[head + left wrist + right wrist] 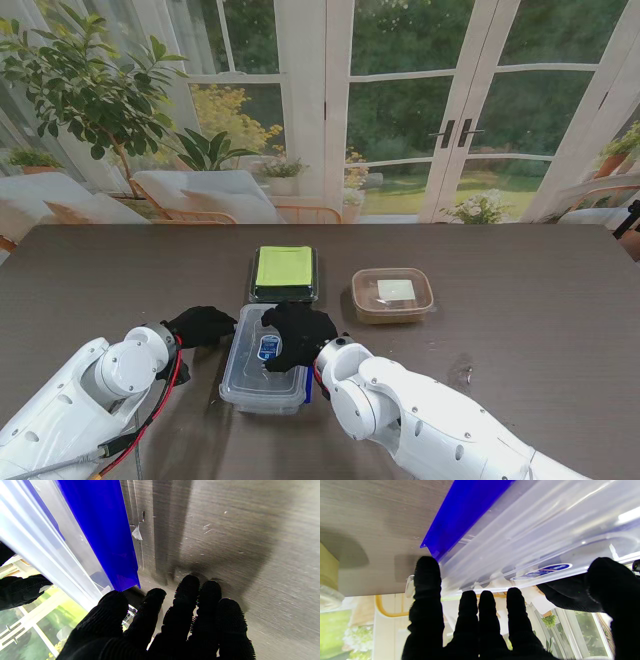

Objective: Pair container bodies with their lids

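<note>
A clear rectangular container (262,375) with its clear lid (268,345) on top stands on the table close in front of me. A blue clip (100,530) runs along its side, and the left wrist view shows another blue clip (460,517). My right hand (298,335) is curved over the lid's right part, thumb and fingers (480,620) apart, gripping nothing. My left hand (200,325) sits at the container's left side, its fingers (185,620) stretched out by the table top next to the box wall (37,542), holding nothing.
Farther from me stand a dark container with a green lid (285,272) and, to its right, a brown container with a clear lid (392,293). The dark wooden table (520,340) stretches to both sides. Windows and plants lie beyond its far edge.
</note>
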Controlling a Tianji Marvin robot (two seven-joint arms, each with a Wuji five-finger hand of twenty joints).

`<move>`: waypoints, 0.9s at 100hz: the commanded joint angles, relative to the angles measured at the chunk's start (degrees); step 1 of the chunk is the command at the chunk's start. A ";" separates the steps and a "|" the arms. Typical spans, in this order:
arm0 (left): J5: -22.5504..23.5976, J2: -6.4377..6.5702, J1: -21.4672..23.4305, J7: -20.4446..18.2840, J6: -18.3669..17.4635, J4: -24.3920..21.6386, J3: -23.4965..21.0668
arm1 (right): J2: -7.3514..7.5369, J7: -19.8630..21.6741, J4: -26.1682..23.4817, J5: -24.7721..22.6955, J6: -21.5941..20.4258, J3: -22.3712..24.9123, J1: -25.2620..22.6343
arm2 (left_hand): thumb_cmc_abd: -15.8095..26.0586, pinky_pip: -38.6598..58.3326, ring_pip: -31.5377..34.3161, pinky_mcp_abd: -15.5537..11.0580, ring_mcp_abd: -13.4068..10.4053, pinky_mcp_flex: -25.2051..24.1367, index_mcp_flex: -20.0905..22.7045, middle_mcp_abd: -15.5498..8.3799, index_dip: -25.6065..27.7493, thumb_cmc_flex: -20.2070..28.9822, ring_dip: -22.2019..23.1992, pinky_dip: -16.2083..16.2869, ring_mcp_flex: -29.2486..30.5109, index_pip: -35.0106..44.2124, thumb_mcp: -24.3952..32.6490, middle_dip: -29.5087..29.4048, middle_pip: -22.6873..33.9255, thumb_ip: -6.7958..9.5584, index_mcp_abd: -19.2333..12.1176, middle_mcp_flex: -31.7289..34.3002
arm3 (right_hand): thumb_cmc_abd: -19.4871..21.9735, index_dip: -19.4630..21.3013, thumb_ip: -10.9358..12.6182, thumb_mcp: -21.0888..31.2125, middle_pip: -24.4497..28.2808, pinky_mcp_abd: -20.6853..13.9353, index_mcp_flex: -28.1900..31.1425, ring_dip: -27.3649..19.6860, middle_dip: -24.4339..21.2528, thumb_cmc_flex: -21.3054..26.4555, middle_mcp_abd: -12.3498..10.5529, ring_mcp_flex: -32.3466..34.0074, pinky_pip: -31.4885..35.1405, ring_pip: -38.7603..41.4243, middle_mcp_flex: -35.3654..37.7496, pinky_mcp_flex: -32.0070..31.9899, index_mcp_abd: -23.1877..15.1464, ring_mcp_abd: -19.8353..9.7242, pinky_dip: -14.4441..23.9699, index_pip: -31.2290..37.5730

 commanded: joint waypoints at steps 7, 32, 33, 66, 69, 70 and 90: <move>0.45 -0.38 1.49 -1.26 0.15 -0.97 -0.39 | 0.87 0.95 0.30 -0.49 -0.63 0.50 -1.92 | -0.31 0.95 -0.23 -0.84 3.57 0.42 -0.50 1.03 -0.32 -2.49 0.80 0.98 1.60 -0.79 -2.05 -1.03 0.07 -0.54 -0.13 1.04 | -3.46 -0.50 -1.55 0.70 -0.15 -2.18 -2.55 0.72 -1.16 -2.07 -1.16 2.91 -1.30 3.11 0.05 -31.93 -0.15 5.75 -0.62 0.74; -0.95 -0.62 2.17 -0.83 0.60 -1.53 -0.92 | 0.96 -0.09 0.68 -0.71 -1.41 1.18 -2.95 | -0.25 0.29 -1.30 -0.82 3.60 -0.05 0.46 1.09 0.08 -2.52 0.19 0.62 1.31 0.07 -2.06 -1.75 -0.55 -0.56 -2.78 0.67 | -3.63 -0.70 -1.57 0.87 -0.11 -2.22 -3.10 0.72 -1.18 -2.03 -1.14 2.84 -1.39 3.02 -0.06 -32.04 -0.07 5.75 -0.65 0.66; -1.07 -0.64 2.19 -0.84 0.65 -1.53 -0.92 | 0.96 -0.13 0.72 -0.70 -1.44 1.18 -2.97 | -0.25 0.27 -1.34 -0.81 3.59 -0.05 0.46 1.12 0.11 -2.53 0.17 0.59 1.30 0.12 -2.07 -1.77 -0.57 -0.56 -2.94 0.66 | -3.64 -0.70 -1.57 0.87 -0.11 -2.22 -3.10 0.72 -1.18 -2.05 -1.13 2.85 -1.38 3.02 -0.05 -32.03 -0.07 5.73 -0.65 0.67; -4.04 -1.03 3.75 -0.61 2.70 -2.94 -1.95 | 1.02 -0.24 0.97 -0.49 -1.71 1.39 -3.35 | 0.08 0.18 -1.78 -0.65 3.83 -0.33 5.63 1.36 2.65 -2.84 0.06 0.29 1.11 5.06 -2.63 -2.09 -0.95 -0.53 -0.70 0.67 | -3.31 -0.84 -1.51 0.80 -0.10 -2.19 -3.10 0.75 -1.23 -2.00 -1.09 3.18 -1.31 3.13 0.17 -32.00 -0.02 5.71 -0.64 0.73; -4.22 -1.04 3.91 -0.61 2.90 -3.06 -2.06 | 1.04 -0.22 0.94 -0.49 -1.71 1.41 -3.39 | 0.09 0.14 -1.85 -0.65 3.86 -0.45 6.24 1.49 2.87 -2.81 0.05 0.27 0.97 5.45 -2.67 -2.12 -1.04 -0.53 -0.57 0.55 | -3.27 -0.87 -1.51 0.77 -0.14 -2.19 -3.21 0.74 -1.24 -2.05 -1.09 3.15 -1.31 3.11 0.08 -32.01 0.04 5.64 -0.64 0.68; -4.30 -1.05 3.96 -0.62 2.96 -3.09 -2.09 | 1.04 -0.22 0.94 -0.48 -1.72 1.41 -3.40 | 0.15 0.12 -1.90 -0.66 3.86 -0.50 6.39 1.50 2.94 -2.79 0.04 0.26 0.88 5.56 -2.67 -2.13 -1.06 -0.52 -0.51 0.53 | -3.31 -0.88 -1.52 0.74 -0.13 -2.20 -3.23 0.75 -1.24 -2.07 -1.03 3.21 -1.31 3.13 0.09 -32.01 0.07 5.72 -0.64 0.68; -4.95 -1.25 4.48 -0.08 3.50 -3.06 -2.25 | 1.19 -0.48 0.87 -0.80 -2.11 1.54 -3.95 | 0.17 -0.25 -2.46 -0.83 3.94 -1.28 3.86 1.68 2.81 -2.57 -0.10 0.09 0.27 4.34 -3.01 -2.39 -1.72 -0.50 -1.30 -0.28 | -3.53 -0.98 -1.53 0.80 -0.11 -2.26 -3.47 0.76 -1.23 -2.04 -1.03 3.12 -1.28 3.12 -0.36 -31.97 0.00 5.87 -0.65 0.67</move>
